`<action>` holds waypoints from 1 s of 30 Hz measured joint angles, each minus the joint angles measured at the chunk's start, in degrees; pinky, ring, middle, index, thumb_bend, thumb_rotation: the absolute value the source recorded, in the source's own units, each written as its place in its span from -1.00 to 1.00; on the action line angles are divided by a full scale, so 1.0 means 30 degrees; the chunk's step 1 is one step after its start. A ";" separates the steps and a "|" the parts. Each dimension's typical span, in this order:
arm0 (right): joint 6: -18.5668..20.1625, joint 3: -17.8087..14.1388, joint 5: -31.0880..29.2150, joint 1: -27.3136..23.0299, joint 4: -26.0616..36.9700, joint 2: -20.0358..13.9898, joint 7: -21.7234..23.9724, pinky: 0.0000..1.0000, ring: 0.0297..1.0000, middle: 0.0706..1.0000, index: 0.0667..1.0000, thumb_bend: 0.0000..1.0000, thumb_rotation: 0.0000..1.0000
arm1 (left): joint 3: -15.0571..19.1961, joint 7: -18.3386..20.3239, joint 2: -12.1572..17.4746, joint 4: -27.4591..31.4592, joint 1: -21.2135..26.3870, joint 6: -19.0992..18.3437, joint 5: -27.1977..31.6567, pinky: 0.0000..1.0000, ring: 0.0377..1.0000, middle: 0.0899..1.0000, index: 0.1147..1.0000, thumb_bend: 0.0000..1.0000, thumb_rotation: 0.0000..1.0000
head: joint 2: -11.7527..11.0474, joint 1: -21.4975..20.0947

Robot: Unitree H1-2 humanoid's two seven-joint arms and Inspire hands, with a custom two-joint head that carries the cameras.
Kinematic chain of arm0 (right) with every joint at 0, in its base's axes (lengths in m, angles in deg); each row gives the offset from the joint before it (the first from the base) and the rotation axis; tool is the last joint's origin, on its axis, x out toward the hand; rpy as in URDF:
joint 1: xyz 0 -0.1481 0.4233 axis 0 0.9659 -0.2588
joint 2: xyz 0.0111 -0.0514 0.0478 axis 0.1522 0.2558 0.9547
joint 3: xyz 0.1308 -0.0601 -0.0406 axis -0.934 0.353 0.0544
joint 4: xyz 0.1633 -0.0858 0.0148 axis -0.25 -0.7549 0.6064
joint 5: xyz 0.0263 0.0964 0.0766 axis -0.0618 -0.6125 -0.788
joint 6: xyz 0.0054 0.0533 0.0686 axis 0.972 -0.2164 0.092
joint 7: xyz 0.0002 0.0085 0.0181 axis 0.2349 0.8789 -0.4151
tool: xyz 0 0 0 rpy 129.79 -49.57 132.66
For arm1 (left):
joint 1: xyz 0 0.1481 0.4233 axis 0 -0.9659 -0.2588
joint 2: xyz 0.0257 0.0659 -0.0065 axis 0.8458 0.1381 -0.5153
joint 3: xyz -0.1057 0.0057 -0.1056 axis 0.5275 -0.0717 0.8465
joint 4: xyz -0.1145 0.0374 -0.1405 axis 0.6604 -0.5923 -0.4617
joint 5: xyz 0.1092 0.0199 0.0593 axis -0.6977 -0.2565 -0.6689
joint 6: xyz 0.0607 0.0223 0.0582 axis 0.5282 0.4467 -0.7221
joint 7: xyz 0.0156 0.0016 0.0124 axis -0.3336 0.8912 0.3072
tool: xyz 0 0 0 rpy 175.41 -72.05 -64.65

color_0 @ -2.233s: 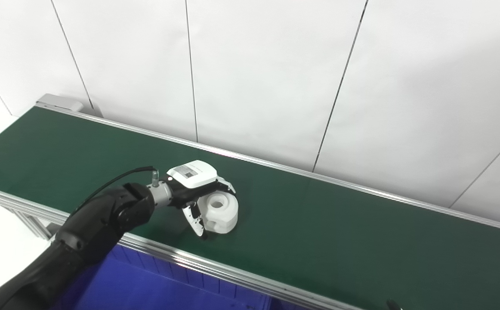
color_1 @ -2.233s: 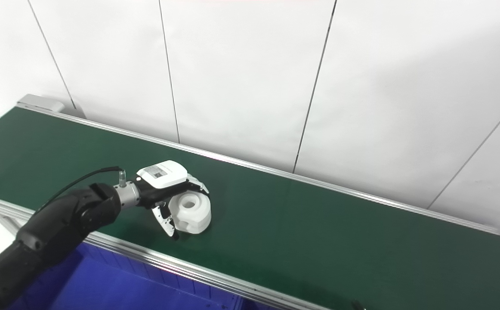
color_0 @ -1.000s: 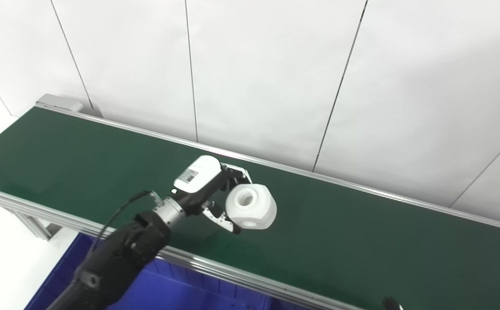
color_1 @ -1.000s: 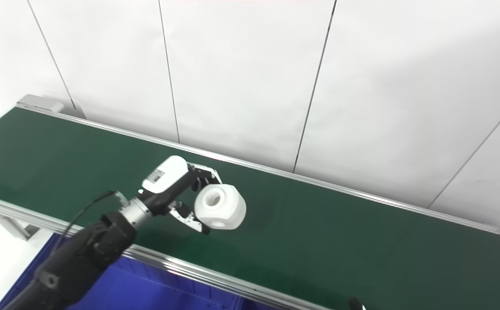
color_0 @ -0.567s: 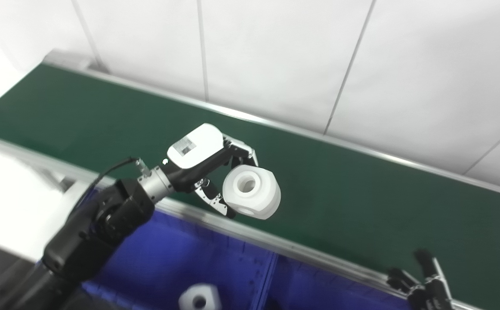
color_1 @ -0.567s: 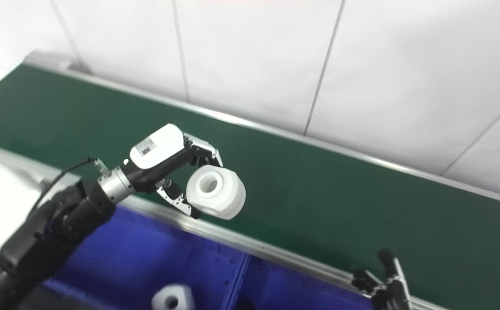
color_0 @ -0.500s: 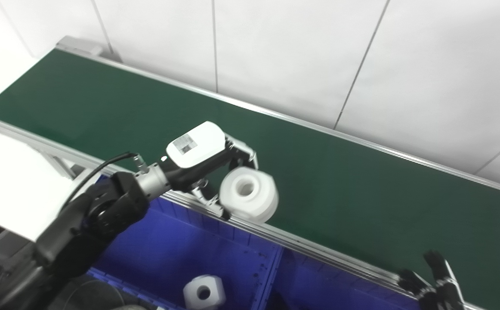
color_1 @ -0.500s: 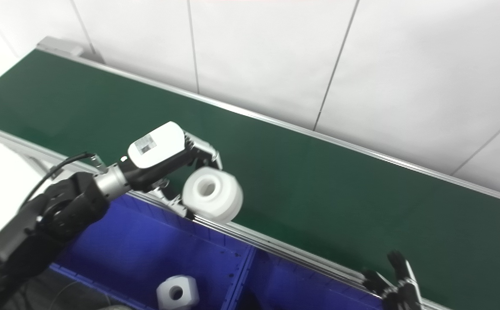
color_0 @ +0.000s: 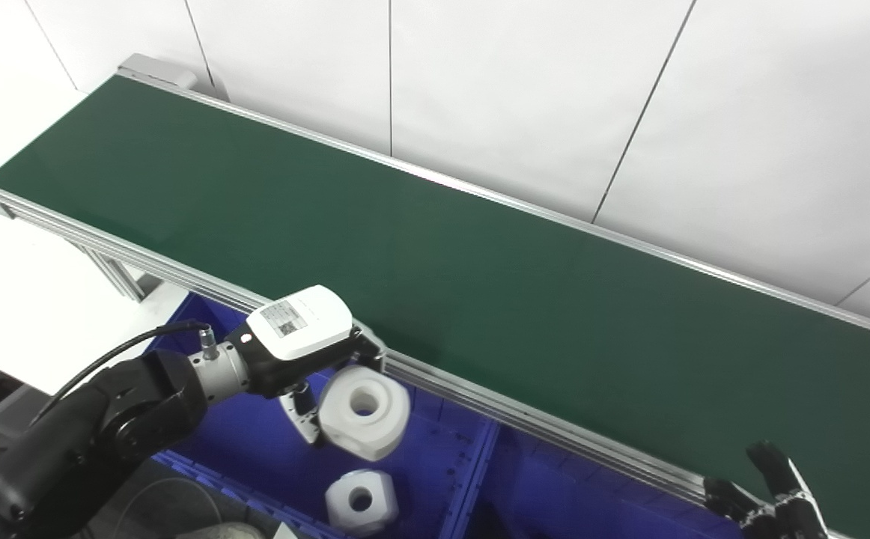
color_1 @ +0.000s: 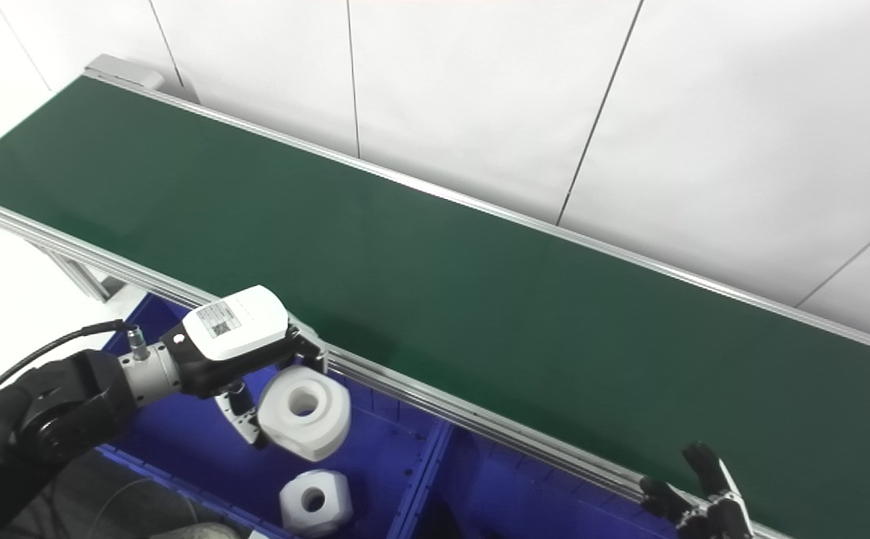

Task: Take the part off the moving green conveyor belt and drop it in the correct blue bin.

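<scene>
While the left hand [color_0: 308, 359] grips the white part [color_0: 364, 411] by its flat sides above the blue bin [color_0: 435, 457], a matching piece [color_0: 359, 500] already lies below. It looks stiff, smooth and fairly light. At far right, the right hand [color_0: 768, 501] waits near the belt [color_0: 480, 292], fingers spread, holding nothing.

No wording or number can be read anywhere. The only marking is a small label with a square code pattern on the white back of the left hand [color_0: 308, 340], too small and blurred to make out.
</scene>
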 measured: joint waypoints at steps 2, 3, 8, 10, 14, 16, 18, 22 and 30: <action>-0.0003 0.0121 0.0113 -0.0065 -0.0312 0.0016 0.0122 0.30 0.35 0.79 0.75 0.60 0.77 | -0.0072 0.0238 0.0307 -0.0397 0.0051 0.0060 -0.0645 -0.18 -0.13 -0.12 -0.16 0.05 -1.00 | -0.0059 -0.0059; -0.0003 0.0177 0.0227 -0.0105 -0.0484 0.0041 0.0195 0.30 0.35 0.79 0.75 0.60 0.77 | -0.0122 0.0528 0.0536 -0.0517 0.0060 0.0033 -0.1070 -0.14 -0.10 -0.12 -0.16 0.05 -1.00 | -0.0088 -0.0117; -0.0005 0.0290 0.0618 -0.0123 -0.0578 0.0289 0.0255 0.25 0.35 0.78 0.75 0.67 0.76 | -0.0241 0.2905 0.1147 -0.0434 0.0248 -0.1249 -0.2434 -0.16 -0.07 -0.07 -0.13 0.04 -0.93 | -0.0117 -0.0642; -0.0006 0.0303 0.0604 -0.0117 -0.0569 0.0417 0.0252 0.24 0.35 0.78 0.74 0.70 0.74 | -0.0262 0.4310 0.1145 -0.0195 0.0380 -0.2183 -0.2716 -0.07 0.05 0.10 0.06 0.37 -0.59 | -0.0088 -0.0848; -0.0006 0.0338 0.0617 -0.0007 -0.0549 0.0550 0.0267 0.23 0.34 0.78 0.75 0.71 0.75 | -0.0369 0.6974 0.1144 0.0273 0.0813 -0.3849 -0.2828 0.25 0.42 0.43 0.40 0.67 0.07 | -0.0059 -0.1113; -0.0006 0.0328 0.0602 0.0065 -0.0546 0.0546 0.0280 0.22 0.33 0.76 0.73 0.71 0.74 | -0.0623 0.8593 0.1145 0.0921 0.1068 -0.4762 -0.2853 0.55 0.66 0.67 0.61 0.86 0.46 | -0.0059 -0.1172; -0.0007 0.0320 0.0597 0.0112 -0.0542 0.0547 0.0284 0.22 0.32 0.75 0.72 0.71 0.74 | -0.1136 1.0571 0.1144 0.1551 0.1438 -0.5683 -0.3290 0.73 0.81 0.86 0.77 0.97 0.79 | -0.0029 -0.1201; -0.0006 0.0297 0.0507 0.0115 -0.0472 0.0550 0.0286 0.23 0.33 0.74 0.71 0.71 0.72 | -0.2050 1.4175 0.1141 0.2332 0.2087 -0.6926 -0.4665 0.87 0.92 0.97 0.91 1.00 0.96 | -0.0029 -0.1230; -0.0006 0.0305 0.0650 0.0056 -0.0455 0.0562 0.0277 0.24 0.32 0.75 0.72 0.67 0.76 | -0.1029 1.5298 0.0850 0.3486 0.2206 -0.8231 -0.2599 0.91 0.92 0.96 0.94 1.00 0.73 | -0.0059 -0.1581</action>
